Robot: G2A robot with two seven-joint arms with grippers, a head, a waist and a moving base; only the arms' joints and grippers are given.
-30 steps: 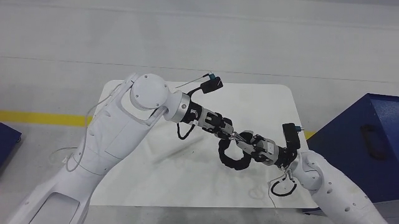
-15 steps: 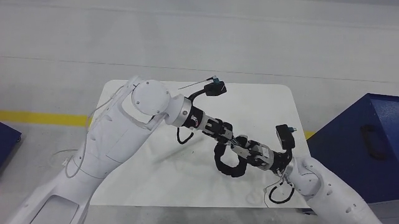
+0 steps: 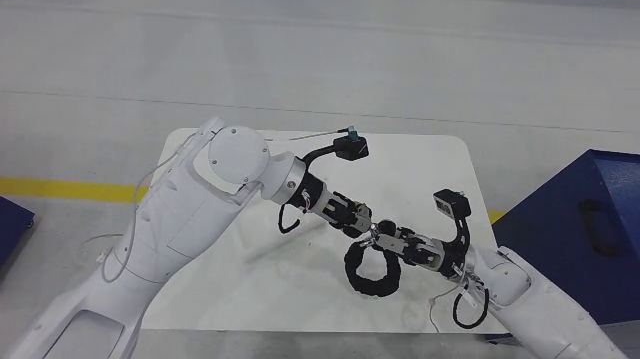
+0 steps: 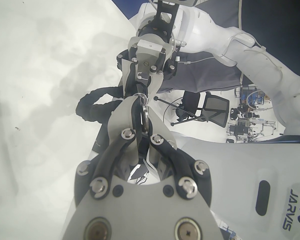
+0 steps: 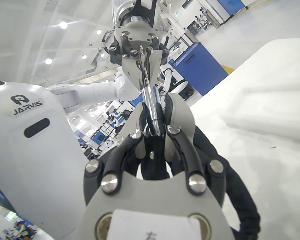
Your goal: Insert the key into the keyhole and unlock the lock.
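The lock is a chrome cylinder [image 5: 152, 112] on a black cable loop [image 3: 372, 271], held above the white table [image 3: 430, 164]. My right gripper [image 5: 155, 103] is shut on the cylinder, and the cable hangs below it. Facing it, my left gripper [image 4: 137, 101] is shut on the key [image 4: 144, 117], a flat metal piece with a ring. The key [image 5: 143, 62] points at the cylinder's end and its tip touches it; how deep it sits is hidden. In the top view the left gripper [image 3: 366, 230] and right gripper [image 3: 398, 243] meet tip to tip over the table's middle.
A blue cabinet [image 3: 580, 219] stands beyond the table's right edge. A yellow floor line [image 3: 60, 188] runs past the left side. Bare tabletop lies at the back and to the left of the arms.
Both wrists have turned while staying joined at the lock. The meeting point has drifted slightly toward the front edge, and the cable loop now hangs closer to that edge.
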